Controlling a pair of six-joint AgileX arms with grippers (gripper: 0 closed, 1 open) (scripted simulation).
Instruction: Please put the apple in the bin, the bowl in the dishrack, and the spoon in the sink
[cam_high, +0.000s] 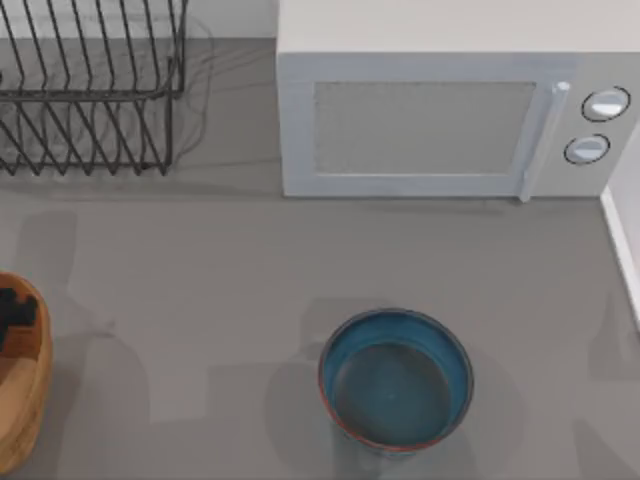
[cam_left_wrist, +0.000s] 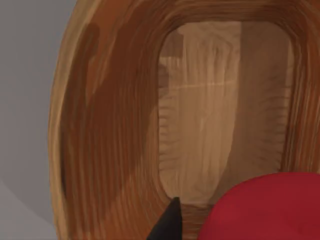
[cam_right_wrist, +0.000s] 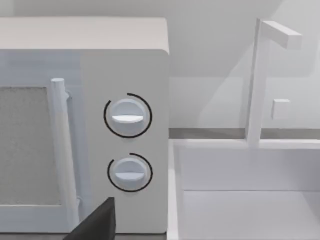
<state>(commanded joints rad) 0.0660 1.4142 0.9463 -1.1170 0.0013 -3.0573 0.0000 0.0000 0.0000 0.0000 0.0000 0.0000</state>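
Left gripper (cam_high: 14, 308) is above the bin (cam_high: 25, 420) at the counter's left edge, the apple (cam_left_wrist: 265, 207) beneath the wrist. The gripper holds the apple. Release over the bin's centre, clear of its rim. Bowl (cam_high: 396, 380) sits near the front edge.

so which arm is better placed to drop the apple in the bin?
Left. Its wrist view looks straight into the bin with the apple close to the camera. The right wrist view faces the microwave and sink, at the table's opposite side.
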